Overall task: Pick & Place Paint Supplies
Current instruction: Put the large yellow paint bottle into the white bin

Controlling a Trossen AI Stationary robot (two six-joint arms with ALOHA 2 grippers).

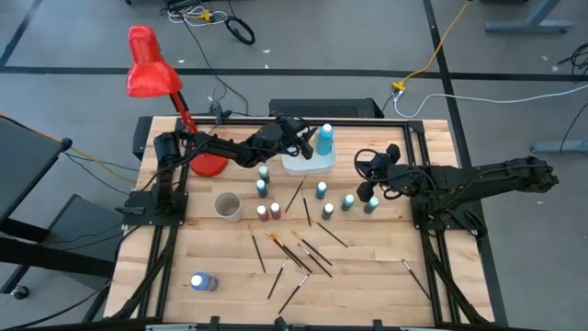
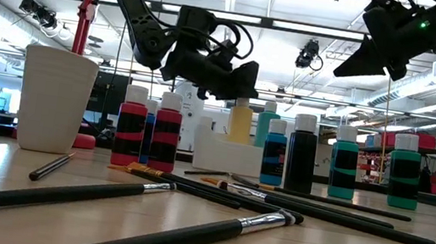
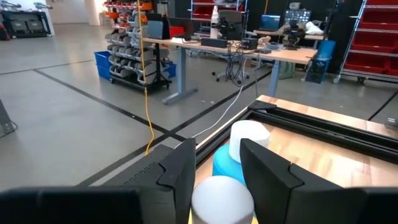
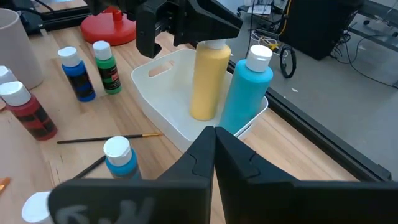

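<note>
Fingers of the left gripper (image 4: pixel 202 28) straddle the white cap of the yellow bottle (image 4: pixel 208 81), part open around it, the bottle standing in the white tray (image 4: pixel 163 93) touching a teal bottle (image 4: pixel 247 93). Lifting off crooked could tip either one. Just beyond is the tray's far wall, then the table edge; open room lies above. The right gripper (image 1: pixel 366 175), shut and empty, hovers over loose bottles (image 1: pixel 348 201) and scattered brushes (image 1: pixel 303 253).
</note>
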